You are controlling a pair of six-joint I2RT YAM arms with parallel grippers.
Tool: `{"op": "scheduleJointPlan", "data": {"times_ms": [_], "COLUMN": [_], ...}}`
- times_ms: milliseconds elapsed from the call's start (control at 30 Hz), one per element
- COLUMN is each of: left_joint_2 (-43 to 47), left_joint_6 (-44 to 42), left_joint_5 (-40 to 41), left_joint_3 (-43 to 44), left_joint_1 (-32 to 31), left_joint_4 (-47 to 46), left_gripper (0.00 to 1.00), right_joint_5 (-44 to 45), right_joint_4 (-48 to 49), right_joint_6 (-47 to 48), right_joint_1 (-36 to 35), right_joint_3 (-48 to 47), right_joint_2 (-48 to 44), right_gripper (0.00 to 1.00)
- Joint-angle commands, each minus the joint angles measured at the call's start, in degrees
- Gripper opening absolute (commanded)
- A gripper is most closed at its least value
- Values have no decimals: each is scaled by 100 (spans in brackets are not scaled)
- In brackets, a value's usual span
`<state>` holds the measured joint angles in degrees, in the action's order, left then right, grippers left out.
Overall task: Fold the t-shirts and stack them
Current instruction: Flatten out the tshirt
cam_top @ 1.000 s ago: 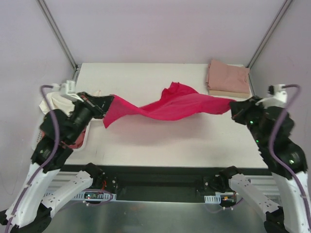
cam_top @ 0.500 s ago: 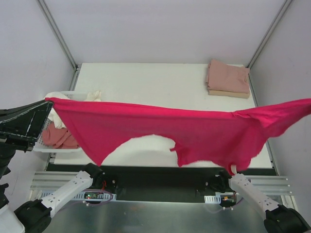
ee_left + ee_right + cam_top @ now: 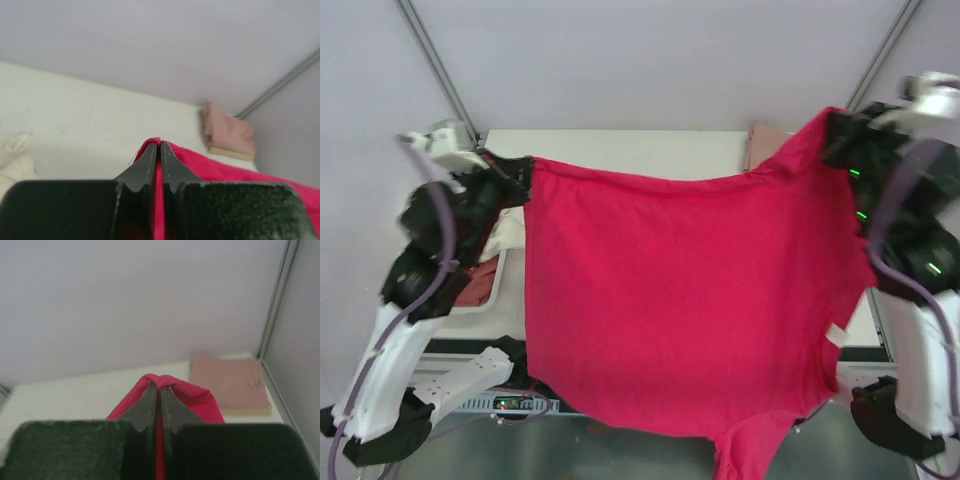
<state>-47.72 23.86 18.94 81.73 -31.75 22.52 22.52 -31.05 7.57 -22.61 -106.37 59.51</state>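
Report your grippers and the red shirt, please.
Shut on crimson t-shirt: left gripper, right gripper. Shirt hangs spread between them. Folded pink stack far right corner.

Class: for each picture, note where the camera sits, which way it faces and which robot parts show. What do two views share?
Top external: above and behind the arms, looking down at the table; left arm and right arm hold the red t-shirt.
Left wrist: on the left arm, facing the far right corner; left fingers, shut, pinch red cloth.
Right wrist: on the right arm, facing the far wall; right fingers, shut, pinch red cloth.
Shared: both wrist views show the folded pink stack.
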Motion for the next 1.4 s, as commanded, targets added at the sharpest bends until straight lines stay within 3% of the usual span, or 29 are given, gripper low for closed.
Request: {"op": "scheduleJointPlan", "data": {"times_ms": [0,100,200,367,533,700,1000,1167,1367], "left_joint_2": [-789,-1808,-3187,-5385,-6668,-6864,-6144,-5634,-5581], "left_joint_6": [144,600,717,507,444,620,682,594,401], "left_joint_5": [1104,919,1049,752,253,-101,-549,-84,329], "left_joint_3": [-1088,-1598,-1477,-276,615,783,-86,-544,-422], "left_joint_1": [247,652,872,1241,1662,1944,1979,1979,2085], "left_joint_4": [-484,-792,-995,-987,-978,-987,-1039,-1118,-1110], "left_gripper": [0,0,0,0,0,0,0,0,0], "right_joint_5": [-61,-493,-871,-1084,-1066,-1066,-1329,-1821,-2137], "right_joint_4": [766,1082,1338,794,679,389,179,73,-24], "right_joint_6": [-193,-537,-573,-625,-687,-687,-1187,-1241,-1337], "right_joint_1": [555,907,987,1022,1057,1092,1092,1083,1048], "right_joint_3": [1423,2092,2165,1111,207,-192,1530,1865,1391], "right_joint_2": [851,1483,2554,4670,5579,5985,4694,4420,4815], "right_gripper": [1,1,1,1,1,1,1,1,1]}}
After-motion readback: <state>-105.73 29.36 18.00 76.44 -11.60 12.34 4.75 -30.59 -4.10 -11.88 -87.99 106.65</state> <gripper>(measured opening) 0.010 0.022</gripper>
